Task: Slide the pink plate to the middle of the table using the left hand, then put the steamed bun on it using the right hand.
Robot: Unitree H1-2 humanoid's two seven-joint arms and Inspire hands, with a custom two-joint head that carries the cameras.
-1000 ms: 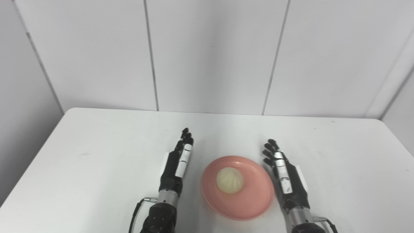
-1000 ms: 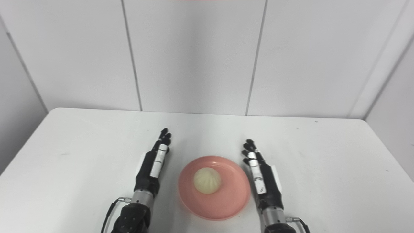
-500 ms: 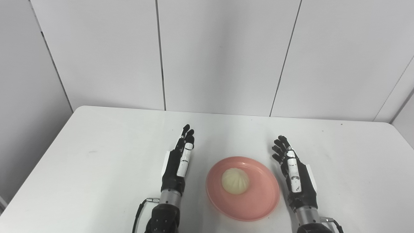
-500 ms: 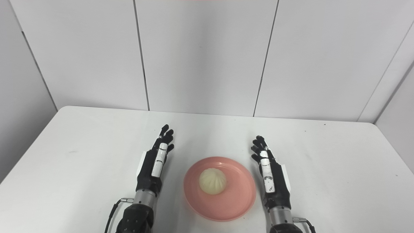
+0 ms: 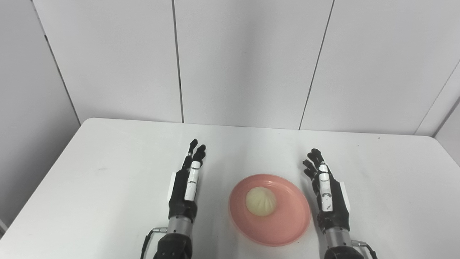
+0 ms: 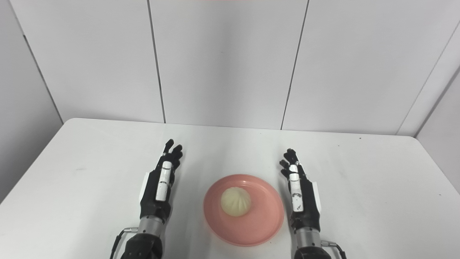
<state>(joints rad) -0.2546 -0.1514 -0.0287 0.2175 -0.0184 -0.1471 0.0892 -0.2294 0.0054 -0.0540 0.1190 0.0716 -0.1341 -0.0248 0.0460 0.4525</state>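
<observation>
Steamed bun [image 5: 261, 201] on pink plate [image 5: 287, 226], bare table [image 5: 107, 172] all around

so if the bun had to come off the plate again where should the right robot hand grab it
Probably from above, fingers closing around the steamed bun at its widest rounded sides. It sits as a soft dome left of centre on the pink plate; the raised rim hinders a low sideways approach by the right robot hand.

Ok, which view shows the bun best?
Either; the right eye view has the bun nearer picture centre, whole and unblocked on the plate. The left eye view shows it just as fully, right of centre.
</observation>
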